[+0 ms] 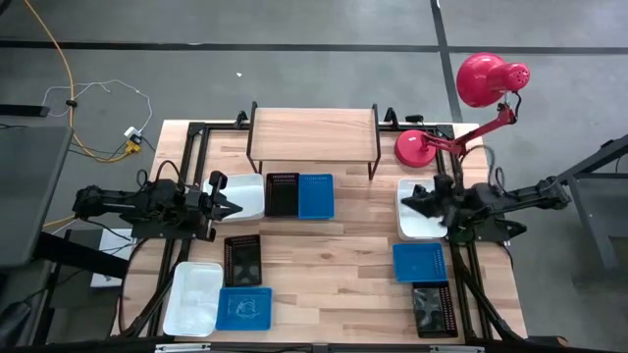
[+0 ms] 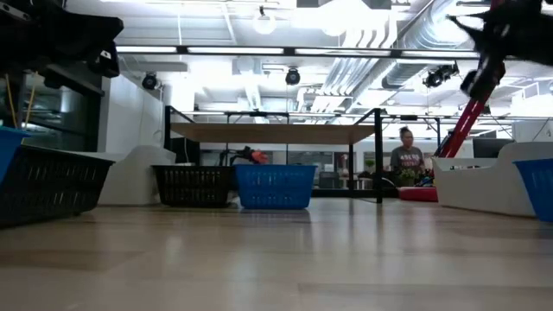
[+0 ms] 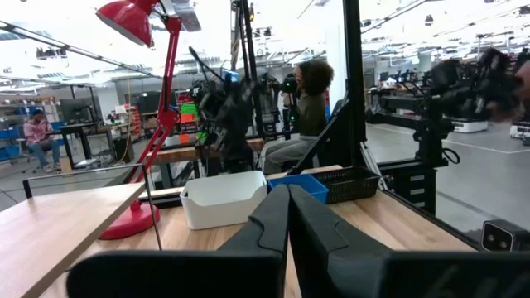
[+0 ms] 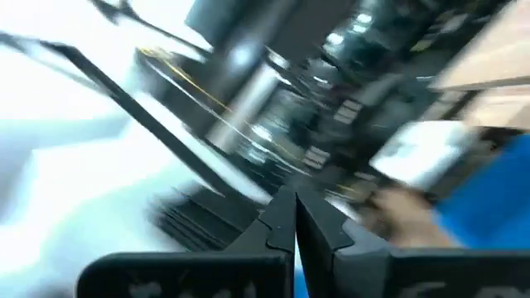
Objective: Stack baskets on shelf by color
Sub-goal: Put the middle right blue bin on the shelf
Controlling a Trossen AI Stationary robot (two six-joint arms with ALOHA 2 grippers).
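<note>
The shelf (image 1: 314,130) stands at the table's far middle, its wood top bare. In front of it a white basket (image 1: 250,192), a black one (image 1: 283,194) and a blue one (image 1: 315,196) sit side by side on the table. Near left lie a black (image 1: 242,260), a white (image 1: 191,297) and a blue basket (image 1: 243,308). On the right are a white (image 1: 422,224), a blue (image 1: 419,262) and a black basket (image 1: 432,309). My left gripper (image 1: 238,201) is shut, raised over the left white basket's edge. My right gripper (image 4: 296,207) is shut above the right white basket.
A red desk lamp (image 1: 461,118) stands at the far right corner, its base beside the shelf. The table's middle (image 1: 334,265) is bare wood. A person (image 2: 406,160) sits in the room beyond the table.
</note>
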